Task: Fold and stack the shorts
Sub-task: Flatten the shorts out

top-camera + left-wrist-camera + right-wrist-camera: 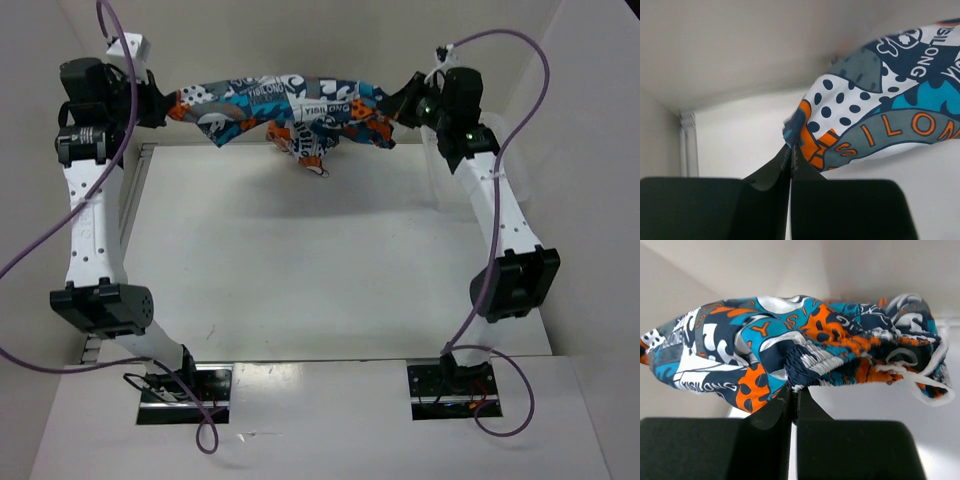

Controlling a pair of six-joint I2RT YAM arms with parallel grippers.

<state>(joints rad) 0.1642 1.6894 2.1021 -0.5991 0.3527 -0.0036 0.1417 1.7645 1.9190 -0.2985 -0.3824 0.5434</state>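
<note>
The table (300,260) is a pale, flat surface boxed in by a white back wall (300,40) and side walls, with a slotted rail (133,205) running along its left edge. Open surface lies between the two arms, from their base plates (185,395) at the near edge to the far end. The shorts (290,105) are off the table, held in the air at the far end just in front of the back wall and strung between the two grippers. The cloth sags slightly at the middle, and a bunched fold hangs down towards the surface without visibly touching it. The left gripper (160,105) is pinched tight on the left corner of the cloth; its wrist view shows the fingers pressed together, with the printed edge caught at their tips. The right gripper (405,105) is likewise clamped on the right end, where its wrist view shows the gathered elastic waistband nipped between the fingers and a white drawstring (930,385) looping loose to the side. Both arms reach forward and up, elbows low over the outer edges of the table and wrists turned inward to face each other. Purple cables (60,240) trail clear of the cloth.
</note>
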